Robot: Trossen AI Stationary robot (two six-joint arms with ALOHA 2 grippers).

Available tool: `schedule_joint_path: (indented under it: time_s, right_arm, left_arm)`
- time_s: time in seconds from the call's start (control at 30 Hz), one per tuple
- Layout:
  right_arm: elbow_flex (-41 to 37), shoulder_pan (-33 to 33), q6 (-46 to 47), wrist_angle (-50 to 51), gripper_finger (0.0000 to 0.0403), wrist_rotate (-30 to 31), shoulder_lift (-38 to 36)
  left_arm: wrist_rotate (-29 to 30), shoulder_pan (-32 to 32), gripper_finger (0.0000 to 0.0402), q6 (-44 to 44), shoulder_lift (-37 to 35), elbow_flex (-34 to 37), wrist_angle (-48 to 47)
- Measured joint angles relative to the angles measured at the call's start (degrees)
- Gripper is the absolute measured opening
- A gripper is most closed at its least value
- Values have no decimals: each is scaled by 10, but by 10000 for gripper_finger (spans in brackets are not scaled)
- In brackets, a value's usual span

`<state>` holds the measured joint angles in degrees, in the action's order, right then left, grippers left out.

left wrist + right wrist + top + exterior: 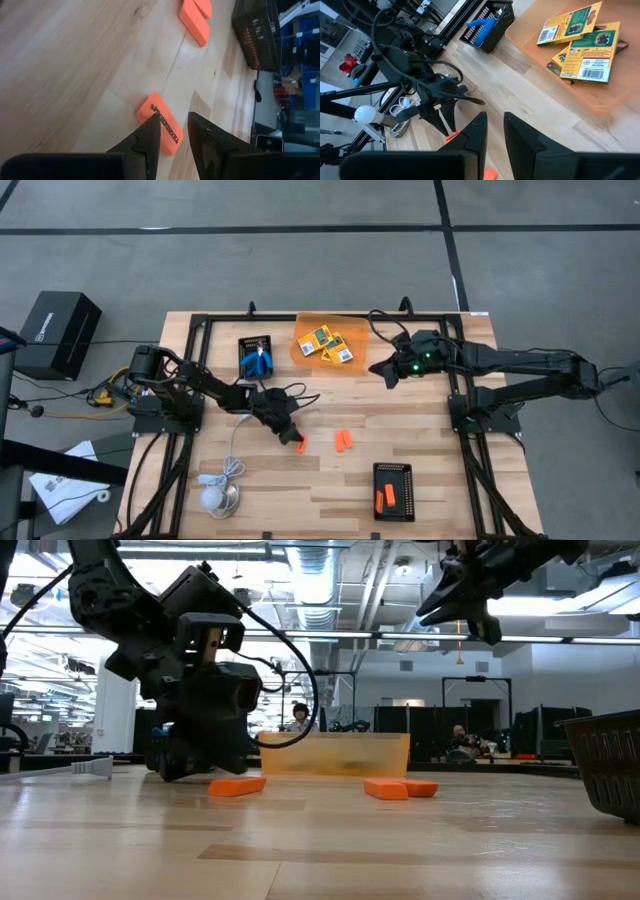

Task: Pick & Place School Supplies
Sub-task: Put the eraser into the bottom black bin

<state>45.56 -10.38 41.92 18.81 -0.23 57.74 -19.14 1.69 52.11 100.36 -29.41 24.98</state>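
Note:
An orange stick (157, 117) lies flat on the wooden table, left of centre (299, 444). My left gripper (174, 119) slants down over its near end, one finger on each side, the stick lying askew between them. Two more orange sticks (343, 442) lie side by side a little to the right. Crayon boxes (328, 345) lie in an orange tray (303, 328) at the far middle. Blue-handled scissors (258, 362) lie in a small black tray (250, 342). My right gripper (381, 372) hangs high beside the orange tray, its fingers (479, 131) a narrow gap apart with nothing between them. My left gripper straddles the stick's near end (172, 142), coming slanting down from the table's left. One fingertip (152, 132) overlaps the stick's long edge, and a sliver of wood shows before the other. Whether the fingers touch the stick, I cannot tell. The stick lies flat on the table.
A black tray (394, 472) near the front edge holds orange sticks (385, 500). A white cable with a light bulb on a round base (220, 496) lies at the front left. Black frame rails (460, 395) run along the table's sides. A black box (55, 330) stands off the table's left.

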Motion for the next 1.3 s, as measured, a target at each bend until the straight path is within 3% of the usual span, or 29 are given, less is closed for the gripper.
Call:
schedule_joint_path:
  time_s: [1.3]
  right_arm:
    - [0,-18,-9,-2,57,-15,0]
  left_arm:
    - [-20,36,94,58,1,4,30]
